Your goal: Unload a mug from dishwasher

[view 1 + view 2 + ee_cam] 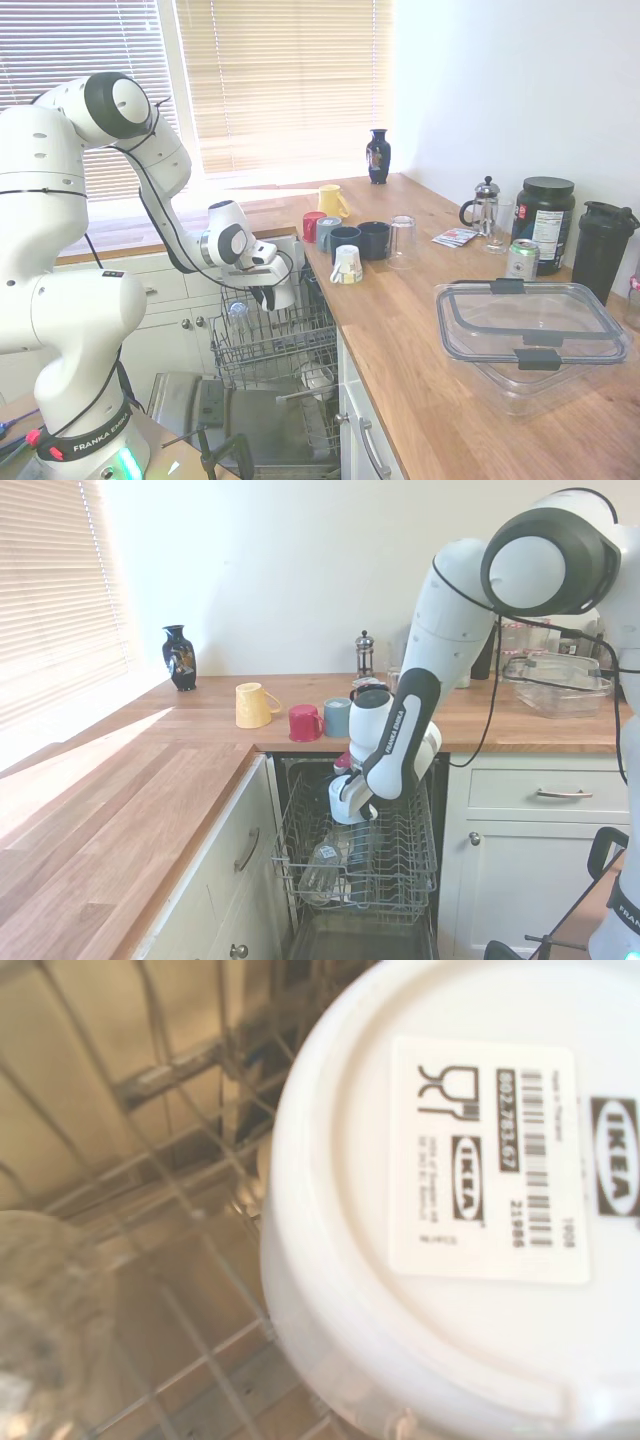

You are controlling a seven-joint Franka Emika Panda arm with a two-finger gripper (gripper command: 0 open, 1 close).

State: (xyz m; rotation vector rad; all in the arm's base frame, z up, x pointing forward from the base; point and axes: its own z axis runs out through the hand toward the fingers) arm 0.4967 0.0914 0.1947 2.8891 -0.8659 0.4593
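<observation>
Hovering over the dishwasher's [250, 400] upper wire rack [400, 865], our gripper [266, 297] hangs fingers-down right at the white mug [284, 290] — the mug sits against the fingers, its pale body showing just beside and below them in the first exterior view, above the rack wires. We cannot tell from either outside view whether the fingers are closed on the mug or merely alongside it; the dark fingers overlap its wall and the gap is hidden. Seen from the wrist, the mug [450, 1210] fills most of the picture with its flat base toward the camera, a white sticker [490, 1160] with a barcode and IKEA print on it, so the mug is upside down beneath our wrist. Beside it in that view lie the grey rack wires and a blurred clear glass [45, 1320]. Lower in the rack, below the gripper, a clear glass [320, 865] lies among the wires. Behind the gripper, on the wooden counter [420, 340], stand coloured mugs — a red one [303, 722] and a yellow one [251, 704].
</observation>
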